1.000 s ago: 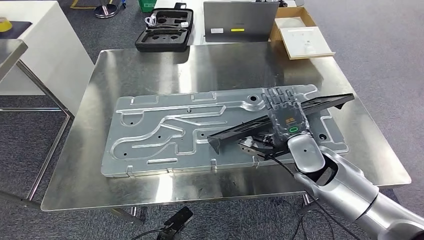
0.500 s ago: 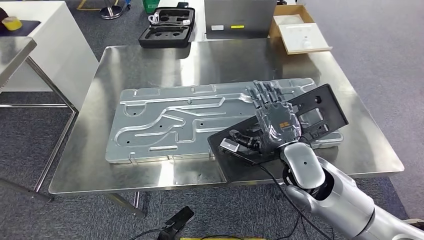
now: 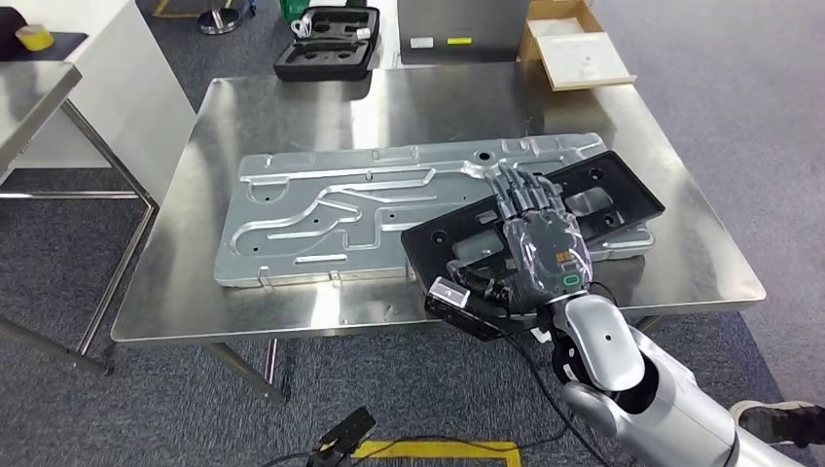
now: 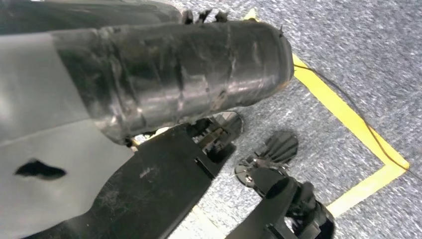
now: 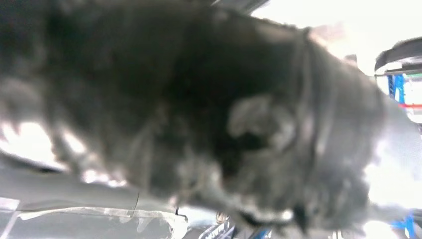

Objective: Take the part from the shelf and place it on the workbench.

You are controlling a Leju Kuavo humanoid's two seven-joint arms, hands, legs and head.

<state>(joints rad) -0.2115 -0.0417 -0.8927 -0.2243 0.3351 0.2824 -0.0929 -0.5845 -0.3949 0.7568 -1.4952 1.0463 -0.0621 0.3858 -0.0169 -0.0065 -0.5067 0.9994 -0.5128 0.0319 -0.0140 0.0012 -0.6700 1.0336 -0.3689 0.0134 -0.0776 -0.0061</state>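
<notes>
The part (image 3: 605,197) is a flat black panel with cut-outs. It lies slanted across the right end of a grey pressed metal plate (image 3: 331,209) on the steel workbench (image 3: 292,126), and its near end stops just short of the bench's front edge. My right hand (image 3: 537,251) grips it near that end, with fingers spread flat on top and the thumb at the panel's near edge. In the right wrist view the right hand (image 5: 199,114) is a dark blur. The left hand (image 4: 164,74) hangs over the carpet, and its fingers are hidden.
Beyond the bench on a white table sit a black foam case (image 3: 326,44), a grey box (image 3: 462,29) and a cardboard box (image 3: 574,49). A second steel table (image 3: 39,88) stands at the left. Yellow tape (image 3: 438,449) marks the carpet in front.
The panel turned from edge-on to flat and came down onto the plate, nearer the front edge. The camera also shifted, so the bench sits higher in the picture.
</notes>
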